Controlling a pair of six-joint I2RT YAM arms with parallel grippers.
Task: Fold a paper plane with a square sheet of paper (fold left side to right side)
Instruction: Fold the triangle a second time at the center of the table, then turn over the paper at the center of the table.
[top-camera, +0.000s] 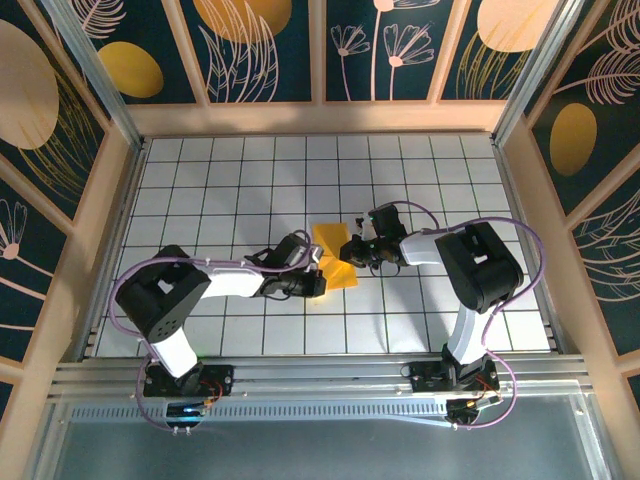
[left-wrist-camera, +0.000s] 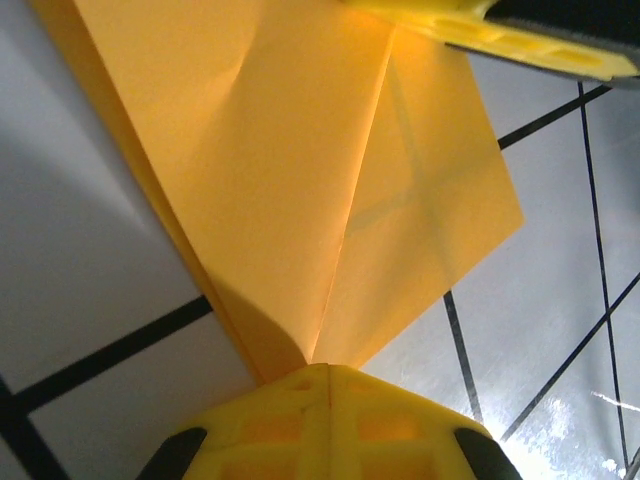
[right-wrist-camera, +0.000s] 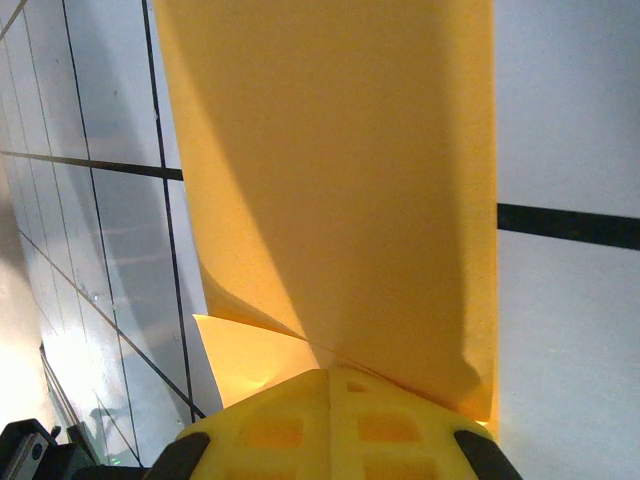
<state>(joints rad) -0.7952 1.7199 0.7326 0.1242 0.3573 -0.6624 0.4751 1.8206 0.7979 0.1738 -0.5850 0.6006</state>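
The left jaws are closed on a pointed corner of the folded, creased orange-yellow sheet of paper (top-camera: 335, 255). The right jaws are clamped on its opposite edge. The paper stretches between the two jaws, over the white tiled desk (top-camera: 250, 180).

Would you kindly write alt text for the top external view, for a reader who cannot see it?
A folded orange-yellow paper is held at the middle of the white, black-gridded table. The left hand is shut on its lower-left side, the right hand on its upper right.
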